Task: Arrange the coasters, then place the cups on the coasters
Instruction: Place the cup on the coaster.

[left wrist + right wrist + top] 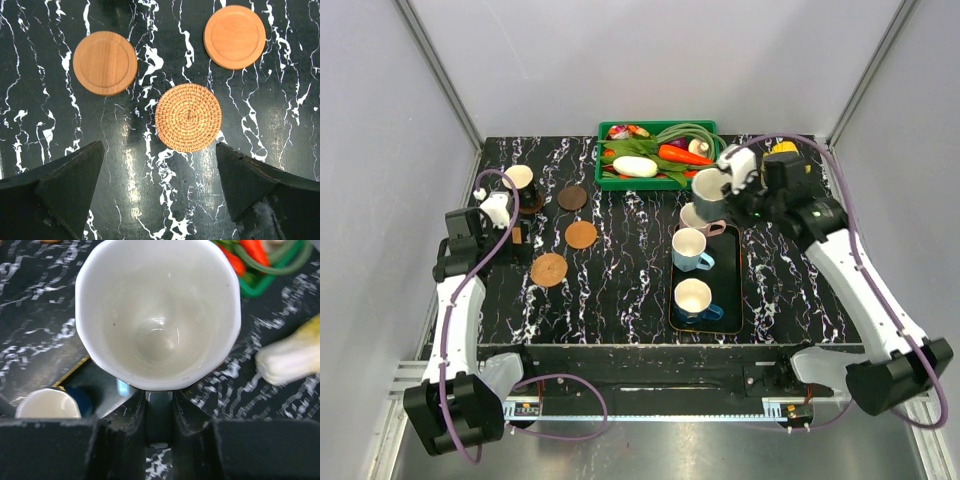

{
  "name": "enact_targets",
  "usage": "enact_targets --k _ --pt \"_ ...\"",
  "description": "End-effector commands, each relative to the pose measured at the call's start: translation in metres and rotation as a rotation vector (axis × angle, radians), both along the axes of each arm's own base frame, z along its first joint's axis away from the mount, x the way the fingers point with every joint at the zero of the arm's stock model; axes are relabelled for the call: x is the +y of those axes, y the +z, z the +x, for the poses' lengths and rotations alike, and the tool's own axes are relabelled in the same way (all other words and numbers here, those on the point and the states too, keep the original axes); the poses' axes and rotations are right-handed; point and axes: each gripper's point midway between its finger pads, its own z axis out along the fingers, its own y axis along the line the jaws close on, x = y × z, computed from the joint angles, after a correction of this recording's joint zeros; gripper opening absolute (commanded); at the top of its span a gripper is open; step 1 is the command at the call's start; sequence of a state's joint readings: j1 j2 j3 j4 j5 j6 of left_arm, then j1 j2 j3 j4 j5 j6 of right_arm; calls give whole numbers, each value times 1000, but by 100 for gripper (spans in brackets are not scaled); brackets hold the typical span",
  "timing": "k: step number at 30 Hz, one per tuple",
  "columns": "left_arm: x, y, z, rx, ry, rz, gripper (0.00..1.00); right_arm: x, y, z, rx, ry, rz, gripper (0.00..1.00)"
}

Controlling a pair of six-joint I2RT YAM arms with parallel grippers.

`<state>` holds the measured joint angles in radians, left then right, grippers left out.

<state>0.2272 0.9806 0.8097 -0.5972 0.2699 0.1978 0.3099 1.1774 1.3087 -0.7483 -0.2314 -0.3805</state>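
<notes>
Top view, right gripper [724, 186] clenched on handle of dark cup [708, 190] at far end of black tray [733, 262], bare coasters [581, 234] left of tray (left gripper [517, 240] over them), left wrist, fingers [65, 192] spread wide, empty, woven coaster [188, 117] beneath, right wrist, cup handle pinched, cup upright.

A black table with white marble veining [620, 290] carries a green plastic crate [660, 125] at its far edge. The crate holds an orange carrot [684, 155], a white radish [634, 166] and green beans [685, 132]. A black rectangular gold-rimmed tray [732, 285] lies right of centre.
</notes>
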Motion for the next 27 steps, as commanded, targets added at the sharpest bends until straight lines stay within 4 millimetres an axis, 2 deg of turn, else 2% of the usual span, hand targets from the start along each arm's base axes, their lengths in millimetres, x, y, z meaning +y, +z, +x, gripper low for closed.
enact_targets --k 1,5,6,12,22,27 --pt "8 20 12 -120 39 27 99 52 56 25 -154 46 107 0" --pt "4 21 10 -143 25 18 99 87 50 45 -103 62 116 0" --pt "2 21 9 -144 18 12 99 96 54 49 -107 74 119 0" --pt "1 21 9 -149 15 9 99 144 46 68 -83 107 111 0" --pt "3 18 8 -162 17 26 99 195 55 83 -124 155 155 0" --pt "4 23 8 -194 14 39 99 221 50 89 -127 186 178 0"
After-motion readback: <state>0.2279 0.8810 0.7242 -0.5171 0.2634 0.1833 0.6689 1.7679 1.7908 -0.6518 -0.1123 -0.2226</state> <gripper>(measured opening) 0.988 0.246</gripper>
